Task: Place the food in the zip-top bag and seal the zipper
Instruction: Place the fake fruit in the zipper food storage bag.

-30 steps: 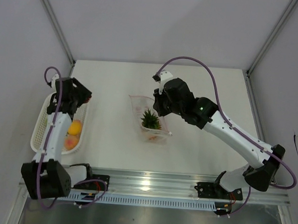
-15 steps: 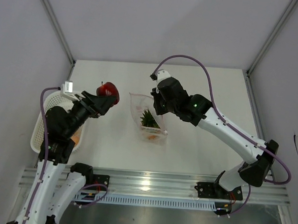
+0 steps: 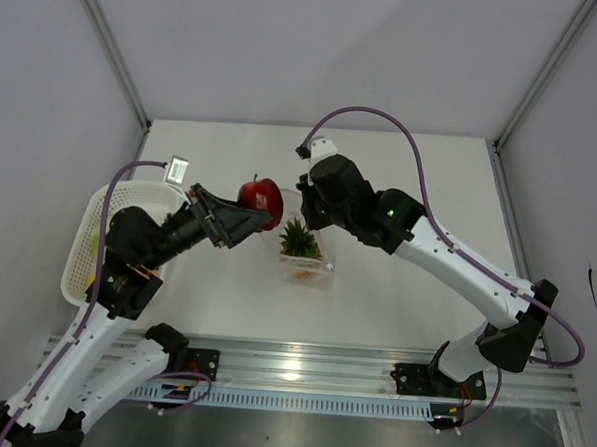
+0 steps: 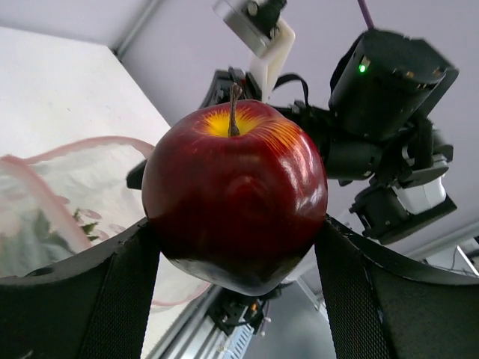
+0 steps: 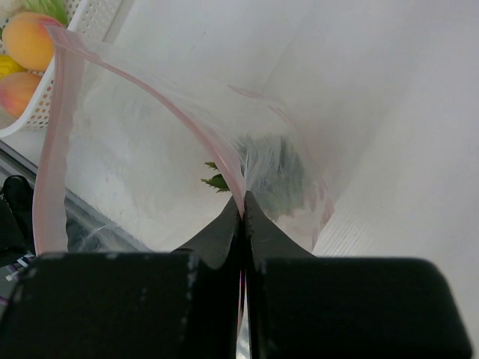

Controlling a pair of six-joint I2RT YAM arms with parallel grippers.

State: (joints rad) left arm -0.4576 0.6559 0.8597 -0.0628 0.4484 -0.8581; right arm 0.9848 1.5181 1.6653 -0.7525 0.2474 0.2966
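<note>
From where I stood, the job looked partly done. The zip-top bag (image 3: 302, 249) stood on the tabletop (image 3: 401, 169) near the middle, and a green leafy piece (image 3: 301, 238) was already inside it. The right tool (image 5: 242, 217) was pinched fully shut on the bag's rim and held it up, so the mouth gaped toward the left arm. The pinkish zipper (image 5: 56, 142) ran along that open edge, plainly unsealed.

The left tool (image 4: 236, 228) had its jaws spread wide around the dark red apple (image 3: 261, 200), gripping it on both sides. It held the apple in the air just beside the bag's mouth, above the tabletop. The apple was not yet in the bag.

Over at the left edge, the white basket (image 3: 81, 262) held peach-coloured and yellow round pieces (image 5: 28, 41), as the right wrist view showed. By my reckoning, what was left was the apple going in, those pieces following, and the zipper being pressed closed.
</note>
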